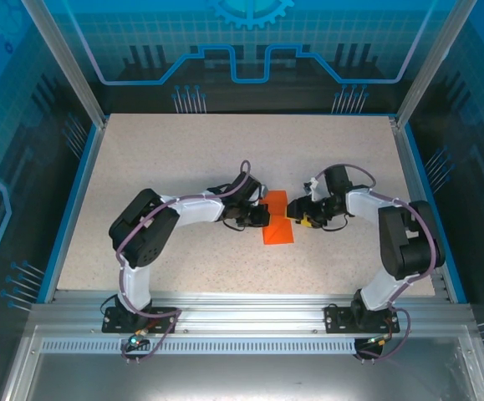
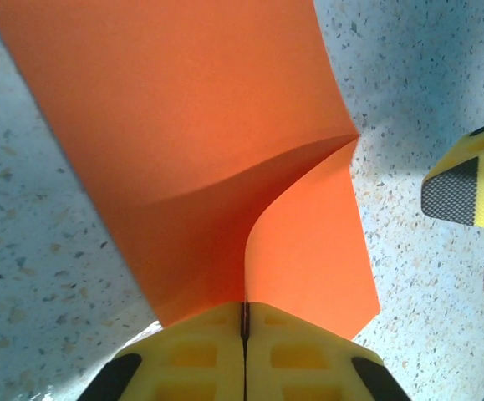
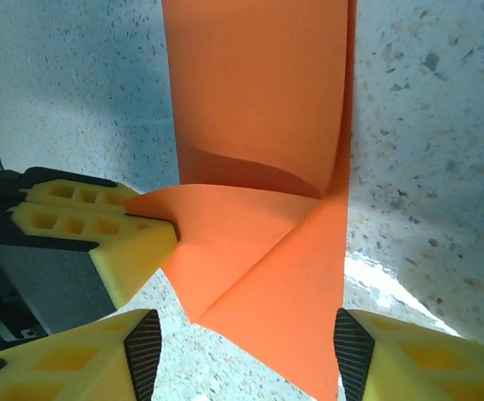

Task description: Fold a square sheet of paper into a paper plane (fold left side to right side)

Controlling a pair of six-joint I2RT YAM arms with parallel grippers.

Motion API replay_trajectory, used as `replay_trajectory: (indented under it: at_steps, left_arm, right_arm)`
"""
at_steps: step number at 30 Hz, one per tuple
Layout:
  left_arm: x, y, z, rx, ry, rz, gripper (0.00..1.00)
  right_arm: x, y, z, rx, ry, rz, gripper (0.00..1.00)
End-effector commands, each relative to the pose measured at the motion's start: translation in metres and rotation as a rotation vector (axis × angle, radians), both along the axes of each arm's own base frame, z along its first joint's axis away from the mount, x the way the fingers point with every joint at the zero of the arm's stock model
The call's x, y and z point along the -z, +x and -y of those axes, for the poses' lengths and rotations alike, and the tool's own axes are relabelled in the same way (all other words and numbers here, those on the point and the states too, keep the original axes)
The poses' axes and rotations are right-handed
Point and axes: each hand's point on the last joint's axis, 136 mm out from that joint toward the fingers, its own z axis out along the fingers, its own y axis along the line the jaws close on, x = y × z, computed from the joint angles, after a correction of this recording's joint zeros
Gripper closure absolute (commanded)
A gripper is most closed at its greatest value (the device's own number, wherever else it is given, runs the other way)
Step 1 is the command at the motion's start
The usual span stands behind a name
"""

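Observation:
The orange-red square sheet of paper [image 1: 277, 220] lies partly folded on the speckled table between both arms. In the left wrist view the sheet [image 2: 183, 125] curls upward, and my left gripper [image 2: 244, 307] is shut on the edge of its lifted flap. In the right wrist view that flap [image 3: 242, 242] is a triangle with a diagonal crease, pinched at its left corner by the left gripper's fingers [image 3: 108, 234]. My right gripper [image 3: 246, 351] stands open, its pads on either side of the paper's near point, with nothing gripped. From above, the left gripper [image 1: 261, 215] and right gripper [image 1: 302, 220] flank the sheet.
The speckled table [image 1: 225, 150] has a blue border and aluminium posts at its corners. A metal rail [image 1: 242, 313] runs along the near edge at the arm bases. The right gripper's yellow fingers [image 2: 467, 192] sit close to the paper's right side.

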Motion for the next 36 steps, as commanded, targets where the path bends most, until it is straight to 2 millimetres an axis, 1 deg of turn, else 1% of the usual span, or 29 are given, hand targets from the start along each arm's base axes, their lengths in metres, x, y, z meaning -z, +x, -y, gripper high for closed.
replay_trajectory:
  at_steps: [1, 8, 9, 14, 17, 21, 24, 26, 29, 31, 33, 34, 36]
  left_arm:
    - [-0.013, 0.001, -0.015, -0.029, 0.009, 0.028, 0.93]
    - [-0.014, 0.0, -0.019, -0.04, 0.01, 0.028, 0.9]
    - [-0.013, 0.0, -0.019, -0.04, 0.009, 0.027, 0.9]
    - [-0.012, 0.0, -0.019, -0.038, 0.011, 0.025, 0.89]
    - [-0.011, 0.0, -0.019, -0.038, 0.013, 0.021, 0.89]
    - [-0.01, 0.001, -0.018, -0.036, 0.011, 0.02, 0.89]
    - [-0.01, 0.001, -0.017, -0.038, 0.011, 0.02, 0.88]
    - [-0.01, 0.002, -0.017, -0.037, 0.012, 0.021, 0.86]
    - [-0.014, 0.001, -0.019, -0.04, 0.011, 0.028, 0.79]
    - [-0.021, 0.002, -0.023, -0.05, 0.004, 0.042, 0.7]
    - [-0.031, 0.002, -0.031, -0.068, -0.007, 0.059, 0.64]
    - [-0.037, 0.003, -0.036, -0.084, -0.017, 0.071, 0.58]
    - [-0.048, 0.001, -0.047, -0.11, -0.036, 0.089, 0.49]
  right_arm:
    - [0.001, 0.001, -0.011, -0.012, 0.052, -0.016, 0.4]
    - [0.009, 0.001, -0.026, -0.03, 0.088, -0.052, 0.4]
    - [0.002, 0.01, -0.03, -0.034, 0.096, -0.029, 0.41]
    - [0.003, 0.014, -0.041, -0.057, 0.088, -0.027, 0.41]
    - [0.002, 0.014, -0.045, -0.062, 0.091, -0.029, 0.41]
    - [-0.002, 0.015, -0.04, -0.045, 0.067, -0.006, 0.4]
    - [-0.001, 0.016, -0.046, -0.049, 0.092, -0.034, 0.42]
    - [0.001, 0.015, -0.051, -0.059, 0.088, -0.044, 0.46]
    - [0.004, 0.016, -0.056, -0.07, 0.079, -0.055, 0.57]
    - [0.005, 0.016, -0.056, -0.072, 0.075, -0.063, 0.67]
    - [0.004, 0.016, -0.055, -0.074, 0.076, -0.06, 0.81]
    - [0.001, 0.016, -0.055, -0.075, 0.078, -0.053, 0.87]
    - [-0.007, 0.019, -0.053, -0.077, 0.083, -0.019, 0.94]
